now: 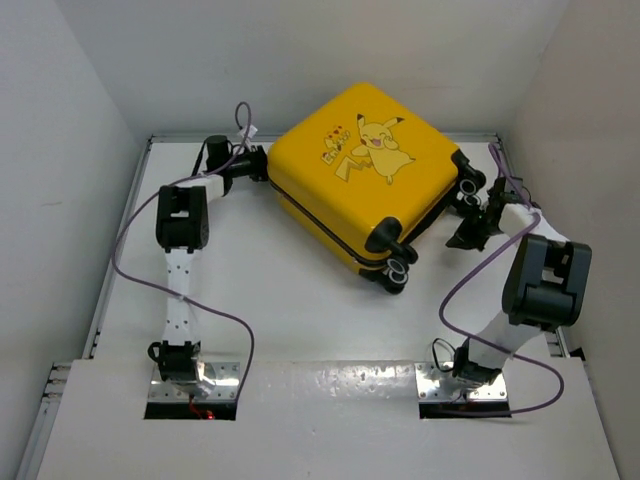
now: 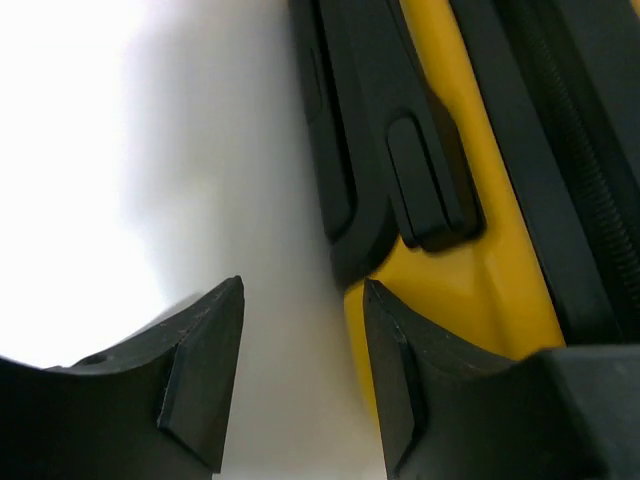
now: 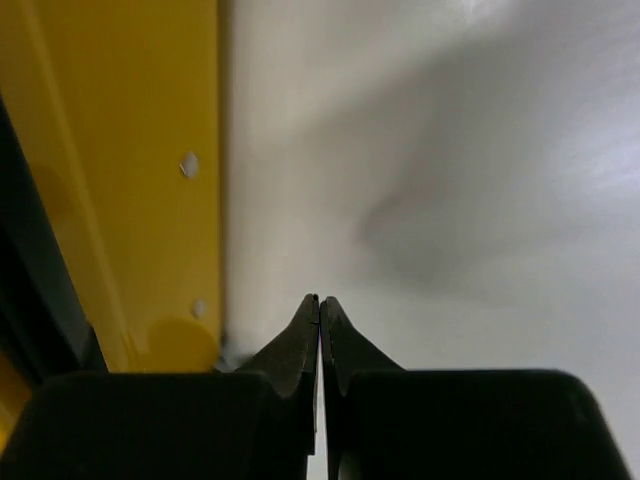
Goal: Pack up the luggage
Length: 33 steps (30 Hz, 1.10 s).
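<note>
A white table (image 1: 300, 320) boxed in by plain white walls carries one thing only: the luggage (image 1: 365, 170), a yellow hard-shell suitcase with a Pikachu print. It lies flat on its side toward the far middle of the table and is turned on the diagonal, with its black wheels (image 1: 398, 270) pointing to the near right.

The two shells lie one on top of the other with only a dark seam between them, and no loose items show anywhere. The filling and the lowering of the lid therefore look done. Whether the zip along that seam is run all the way round cannot be told from these views, so what is left is probably fastening it or setting the case straight.

The left hand (image 2: 300, 300) sits at the case's far-left corner. Its fingers are apart with nothing between them but bare table. Its right finger is just beside the yellow shell, under a black moulded fitting (image 2: 420, 190); whether it touches is unclear.

The right hand (image 3: 319, 300) hangs off the case's right side, near the wheels. Its fingers are pressed together on nothing. In its own view the yellow wall stands close on its left, apart from the fingertips.
</note>
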Motion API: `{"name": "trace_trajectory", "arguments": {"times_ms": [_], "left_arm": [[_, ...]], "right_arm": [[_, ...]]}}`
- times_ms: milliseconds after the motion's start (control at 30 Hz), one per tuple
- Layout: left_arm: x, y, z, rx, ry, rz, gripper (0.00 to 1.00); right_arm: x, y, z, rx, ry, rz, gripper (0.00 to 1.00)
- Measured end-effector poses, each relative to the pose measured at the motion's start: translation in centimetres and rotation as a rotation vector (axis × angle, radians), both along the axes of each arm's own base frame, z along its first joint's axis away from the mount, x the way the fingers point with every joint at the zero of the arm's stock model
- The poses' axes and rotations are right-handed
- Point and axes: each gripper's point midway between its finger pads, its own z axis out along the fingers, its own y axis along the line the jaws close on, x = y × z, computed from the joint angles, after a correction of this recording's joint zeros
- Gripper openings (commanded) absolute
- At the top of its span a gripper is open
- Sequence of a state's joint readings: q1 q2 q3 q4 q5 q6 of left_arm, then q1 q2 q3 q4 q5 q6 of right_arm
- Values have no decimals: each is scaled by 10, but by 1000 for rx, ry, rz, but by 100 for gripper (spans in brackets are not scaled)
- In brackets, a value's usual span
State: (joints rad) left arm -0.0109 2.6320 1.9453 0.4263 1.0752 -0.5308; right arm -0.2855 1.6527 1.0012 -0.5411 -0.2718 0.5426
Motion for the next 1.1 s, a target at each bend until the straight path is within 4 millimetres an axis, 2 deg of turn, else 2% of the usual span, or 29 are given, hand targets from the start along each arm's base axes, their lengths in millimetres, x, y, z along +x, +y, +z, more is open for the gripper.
{"name": "trace_trajectory", "arguments": {"times_ms": [67, 233, 367, 433, 600, 700, 800, 833, 933, 967, 1000, 1100], "left_arm": [[-24, -4, 0, 78, 2, -69, 55], [-80, -25, 39, 154, -73, -200, 55], [-110, -34, 45, 185, -79, -248, 55], [-118, -34, 42, 192, -63, -258, 55], [-131, -29, 35, 172, 14, -272, 55], [-138, -26, 33, 154, 59, -280, 57], [-140, -19, 30, 147, 102, -265, 63], [-139, -13, 30, 141, 126, -246, 68], [-131, 11, 27, 117, 207, -163, 71], [-126, 20, 26, 109, 231, -126, 71], [-119, 31, 27, 107, 239, -85, 72], [-95, 61, 31, 132, 224, 50, 72]], "right_arm": [[13, -3, -10, 11, -1, -27, 0], [48, -11, -33, 58, -4, -125, 0], [74, -25, -46, 72, -5, -156, 0], [96, -32, -50, 69, -27, -159, 1], [176, -39, -48, 61, -137, -123, 3], [235, -29, -43, 45, -240, -85, 4], [279, -9, -34, 27, -357, -55, 7], [287, -1, -31, 22, -383, -44, 10], [300, 24, -24, 11, -426, -22, 22], [301, 30, -23, 12, -432, -13, 25], [300, 37, -24, 13, -427, -4, 35], [294, 53, -28, 24, -401, 25, 46]]}}
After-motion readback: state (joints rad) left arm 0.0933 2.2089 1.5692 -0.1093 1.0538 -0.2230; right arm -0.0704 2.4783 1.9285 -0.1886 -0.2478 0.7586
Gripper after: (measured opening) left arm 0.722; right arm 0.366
